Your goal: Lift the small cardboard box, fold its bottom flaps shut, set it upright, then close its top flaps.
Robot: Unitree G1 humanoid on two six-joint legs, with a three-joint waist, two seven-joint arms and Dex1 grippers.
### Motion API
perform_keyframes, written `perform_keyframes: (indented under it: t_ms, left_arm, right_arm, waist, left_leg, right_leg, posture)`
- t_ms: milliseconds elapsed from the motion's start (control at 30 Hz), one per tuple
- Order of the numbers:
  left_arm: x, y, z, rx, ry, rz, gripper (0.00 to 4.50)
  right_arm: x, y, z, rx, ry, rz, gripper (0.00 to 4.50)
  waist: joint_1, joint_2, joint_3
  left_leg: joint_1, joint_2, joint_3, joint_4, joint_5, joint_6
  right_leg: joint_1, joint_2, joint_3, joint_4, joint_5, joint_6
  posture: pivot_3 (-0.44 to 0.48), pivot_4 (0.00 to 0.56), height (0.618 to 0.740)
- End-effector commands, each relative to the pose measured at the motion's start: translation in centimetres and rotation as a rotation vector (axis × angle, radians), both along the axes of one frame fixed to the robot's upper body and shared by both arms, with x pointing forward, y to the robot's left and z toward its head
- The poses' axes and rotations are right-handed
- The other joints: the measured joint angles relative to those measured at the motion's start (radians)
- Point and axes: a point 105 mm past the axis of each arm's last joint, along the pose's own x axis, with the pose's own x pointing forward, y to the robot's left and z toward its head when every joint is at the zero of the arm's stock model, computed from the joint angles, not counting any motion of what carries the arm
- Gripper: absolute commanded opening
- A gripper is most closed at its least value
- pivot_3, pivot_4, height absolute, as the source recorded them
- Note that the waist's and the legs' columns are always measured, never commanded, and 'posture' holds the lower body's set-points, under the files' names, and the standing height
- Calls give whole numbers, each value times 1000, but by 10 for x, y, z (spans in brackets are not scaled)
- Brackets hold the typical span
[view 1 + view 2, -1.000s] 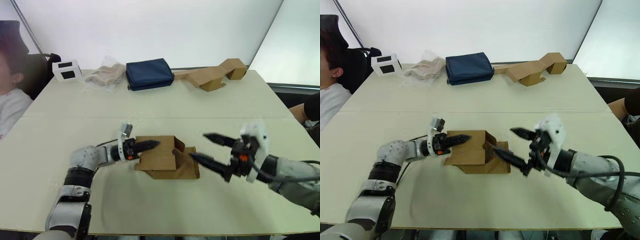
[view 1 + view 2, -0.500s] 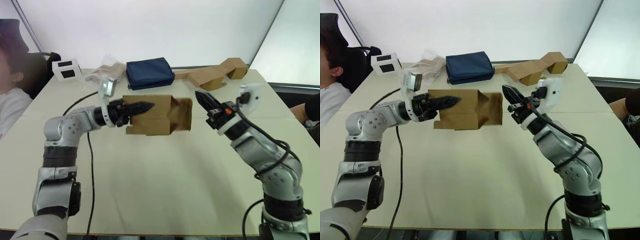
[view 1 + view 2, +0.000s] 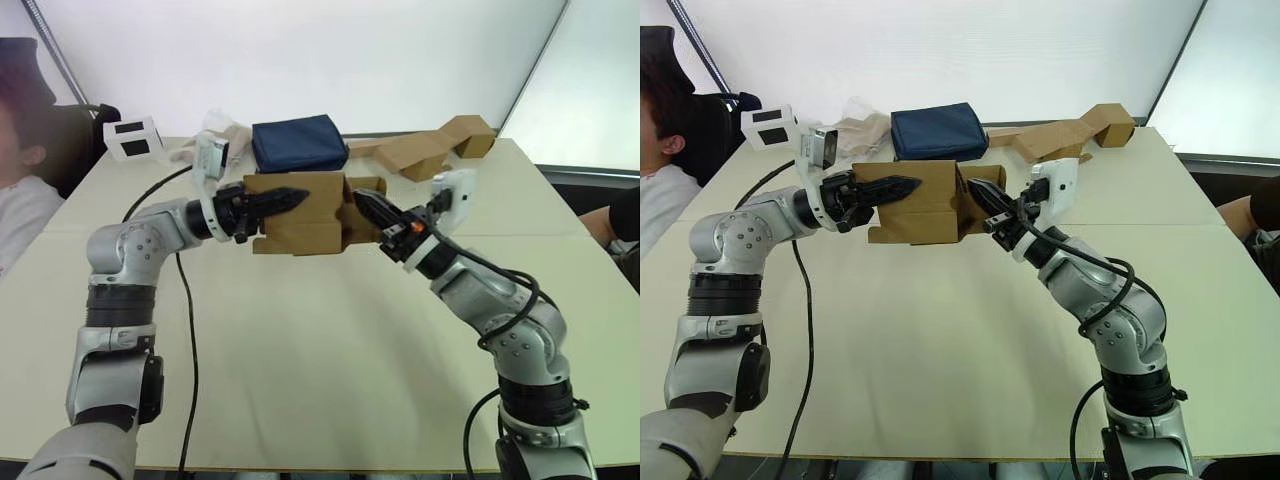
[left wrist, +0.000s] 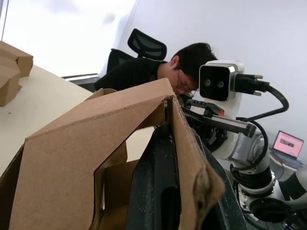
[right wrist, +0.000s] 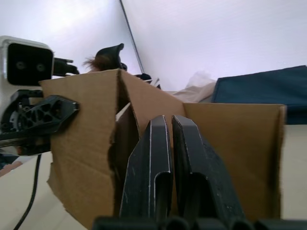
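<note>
One small cardboard box (image 3: 300, 213) hung lying on its side above the table (image 3: 300, 400), held between two end effectors. The left end effector (image 3: 285, 199) pinched the box's wall; the right end effector (image 3: 368, 208) pressed a flap (image 5: 230, 158) at the open end, its fingers together. Behind stood one navy pouch (image 3: 297, 146), one bent cardboard piece (image 3: 430, 150) and one white device (image 3: 133, 140) — a person (image 3: 22, 190) sat at the left edge.

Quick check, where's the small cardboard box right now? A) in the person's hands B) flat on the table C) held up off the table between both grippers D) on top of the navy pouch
C: the small cardboard box hangs above the table, with the left gripper clamped on one end and the right gripper at the other.
</note>
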Motion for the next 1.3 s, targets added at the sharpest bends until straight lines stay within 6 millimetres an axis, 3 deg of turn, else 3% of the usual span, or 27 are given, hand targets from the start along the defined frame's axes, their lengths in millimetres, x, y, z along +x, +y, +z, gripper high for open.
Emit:
perform_keyframes:
  t_ms: [33,500,667,867,1033,1167,1300]
  left_arm:
    - [-9,-2,11,6,-60,-34,0]
    - [-8,3,7,16,-51,-37,0]
    - [-6,6,6,18,-53,-25,0]
    - [-4,11,4,20,-52,-2,0]
    - [-3,12,5,14,-53,-4,0]
    - [-6,8,9,9,-59,-27,0]
    - [-8,6,10,12,-62,-45,0]
  right_arm:
    - [-7,10,13,23,-55,48,166]
    - [-11,18,9,-22,-81,101,166]
    - [-16,7,8,-64,-97,93,166]
    - [-37,-25,11,-103,-99,89,166]
    - [-49,-31,-18,-228,2,121,166]
    - [-36,-28,-44,-298,42,72,166]
    - [-25,-23,-47,-296,22,49,166]
  waist:
    - [0,0,0]
    - [0,0,0]
    - [0,0,0]
    - [4,0,0]
    - [2,0,0]
    - [-3,0,0]
    - [0,0,0]
  left_leg:
    - [0,0,0,0,0,0]
    - [0,0,0,0,0,0]
    - [0,0,0,0,0,0]
    - [-1,-1,0,0,0,0]
    - [-1,0,-1,0,0,0]
    - [0,0,0,0,0,0]
    - [0,0,0,0,0,0]
  right_leg:
    - [0,0,0,0,0,0]
    - [0,0,0,0,0,0]
    - [0,0,0,0,0,0]
    - [0,-1,-1,-1,0,0]
    - [0,0,-1,-1,0,0]
    - [0,0,0,0,0,0]
    - [0,2,0,0,0,0]
  posture:
    - [0,150,740]
    - [0,150,740]
    - [0,150,740]
    - [0,150,740]
    - [0,150,740]
    - [0,150,740]
    - [0,150,740]
